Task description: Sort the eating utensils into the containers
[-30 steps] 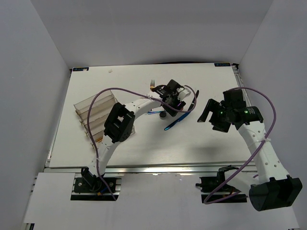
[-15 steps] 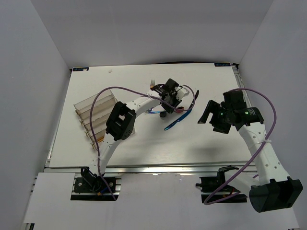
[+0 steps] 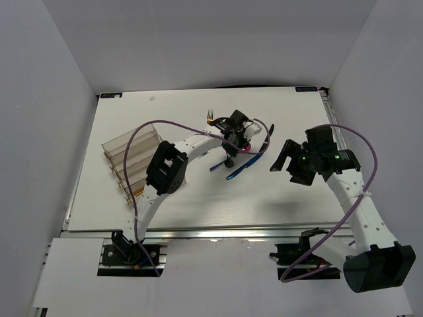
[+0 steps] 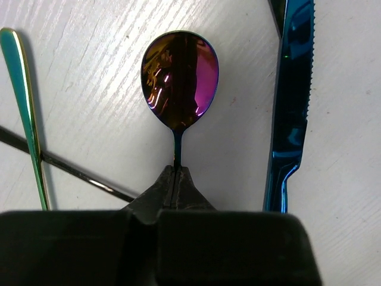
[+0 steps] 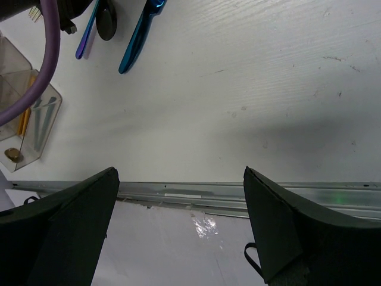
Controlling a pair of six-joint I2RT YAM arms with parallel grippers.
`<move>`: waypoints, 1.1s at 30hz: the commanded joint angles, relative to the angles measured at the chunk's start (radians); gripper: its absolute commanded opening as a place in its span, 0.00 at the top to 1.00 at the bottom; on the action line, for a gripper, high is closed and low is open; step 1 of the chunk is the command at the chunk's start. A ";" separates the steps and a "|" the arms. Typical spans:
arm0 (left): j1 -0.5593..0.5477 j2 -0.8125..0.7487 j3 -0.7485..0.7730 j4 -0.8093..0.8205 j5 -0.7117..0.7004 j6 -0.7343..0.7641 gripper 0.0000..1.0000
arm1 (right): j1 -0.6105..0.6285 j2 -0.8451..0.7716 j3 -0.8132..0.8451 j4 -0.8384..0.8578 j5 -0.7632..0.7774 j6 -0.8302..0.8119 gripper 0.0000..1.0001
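- Iridescent purple-gold spoon (image 4: 180,80): its thin neck is pinched between the fingertips of the left gripper (image 4: 177,174), whose jaws are clamped tight on it. The bowl points away from the wrist camera, over the white table (image 4: 107,53). Whether the bowl touches the surface cannot be told.
- Blue knife (image 4: 290,107): lies flat on the table just beside the spoon, apart from it, with its serrated edge turned away from the spoon.
- Teal-gold handle (image 4: 24,89): lies on the other side of the spoon and crosses a thin black stick (image 4: 77,174).
- Gold fork (image 3: 210,116): lies toward the far edge, just beyond the left arm's wrist.
- Clear organiser tray (image 3: 125,155): sits on the left part of the table, well apart from the held spoon. The right wrist view shows gold and grey pieces already in one end of it.
- Right gripper (image 5: 178,179): fingers spread wide and holding nothing. It hangs above bare table to the right of the loose utensils.
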 commanded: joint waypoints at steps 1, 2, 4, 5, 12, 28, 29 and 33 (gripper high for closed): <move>-0.028 -0.082 0.071 -0.034 -0.083 -0.046 1.00 | 0.004 -0.020 -0.010 0.071 -0.020 0.019 0.11; -0.028 -0.095 0.083 -0.011 -0.090 -0.054 1.00 | 0.002 -0.017 -0.010 0.077 -0.027 0.021 0.11; -0.029 -0.152 0.078 0.037 -0.140 -0.081 1.00 | 0.002 -0.003 -0.005 0.091 -0.038 0.024 0.11; -0.029 -0.174 0.071 0.051 -0.143 -0.086 1.00 | 0.004 0.000 -0.003 0.096 -0.043 0.025 0.11; -0.024 -0.333 -0.014 0.068 -0.268 -0.130 1.00 | 0.004 0.009 0.003 0.128 -0.043 0.027 0.11; 0.298 -0.832 -0.546 -0.054 -0.595 -1.119 1.00 | 0.002 0.034 0.038 0.191 -0.063 0.044 0.11; 0.301 -0.859 -0.586 -0.046 -0.635 -1.196 1.00 | 0.004 0.037 0.039 0.197 -0.070 0.047 0.11; 0.305 -1.002 -0.763 -0.044 -0.786 -1.675 1.00 | 0.002 0.052 0.052 0.211 -0.101 0.062 0.11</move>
